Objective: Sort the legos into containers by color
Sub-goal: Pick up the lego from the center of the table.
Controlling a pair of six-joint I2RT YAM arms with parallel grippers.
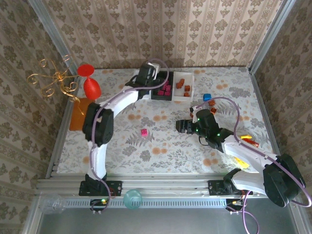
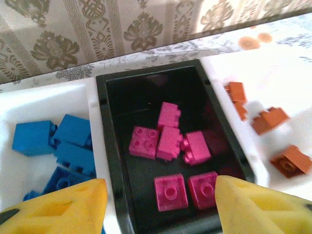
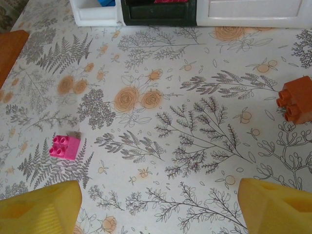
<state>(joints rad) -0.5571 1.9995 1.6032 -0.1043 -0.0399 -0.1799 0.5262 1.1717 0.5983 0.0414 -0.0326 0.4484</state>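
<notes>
Three containers stand side by side at the back. The black bin (image 2: 109,161) holds several magenta-pink legos (image 2: 169,143). The white bin (image 2: 44,100) to its left holds blue legos (image 2: 68,139), and the white bin (image 2: 273,83) to its right holds orange-brown legos (image 2: 269,119). My left gripper (image 2: 161,207) hovers open over the black bin with nothing between its yellow fingers. My right gripper (image 3: 158,204) is open above the bare cloth at mid-table, holding nothing. A loose pink lego (image 3: 64,146) lies ahead to its left and an orange-brown lego (image 3: 297,100) to its right.
A blue lego (image 1: 206,97) and orange-brown legos (image 1: 213,104) lie right of the bins. A red goblet (image 1: 89,82), a gold wire ornament (image 1: 53,80) and a flat orange mat (image 1: 78,115) stand at the left. A yellow object (image 1: 242,161) lies by the right arm.
</notes>
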